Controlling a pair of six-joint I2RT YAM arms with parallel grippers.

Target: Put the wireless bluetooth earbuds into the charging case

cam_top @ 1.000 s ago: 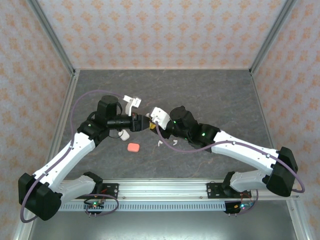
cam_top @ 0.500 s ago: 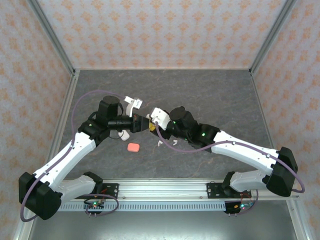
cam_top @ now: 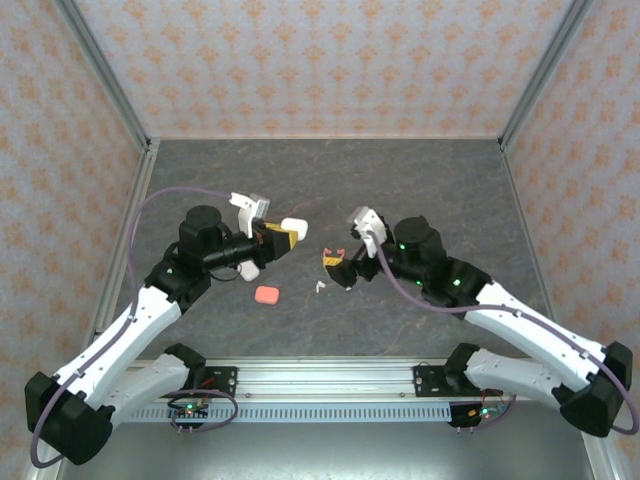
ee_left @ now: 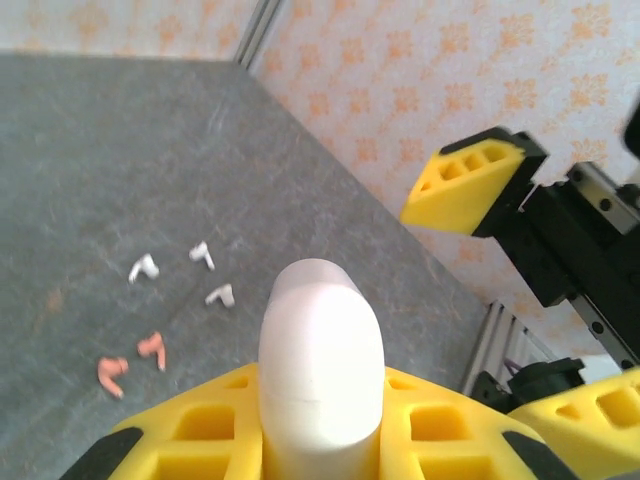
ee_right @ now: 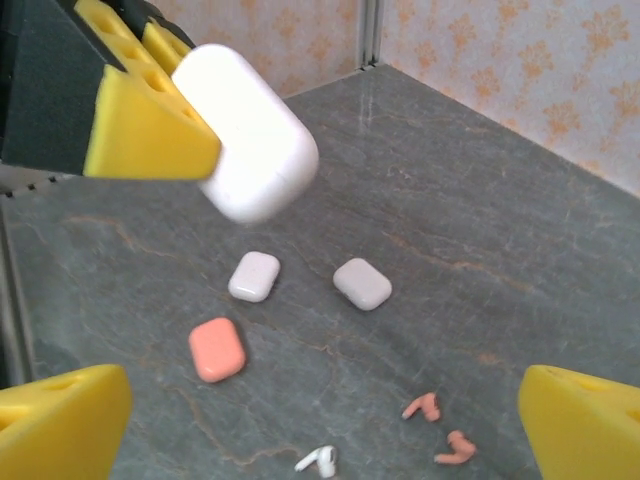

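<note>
While the left tool (cam_top: pixel 281 235) grips a white rounded plastic charging case (cam_top: pixel 293 226) aloft, presumably to steady it for loading, the right tool (cam_top: pixel 338 262) gapes wide and empty near the white and red-pink hook-shaped earbuds (ee_left: pixel 144 267) lying on the grey table (cam_top: pixel 430 180).
</note>
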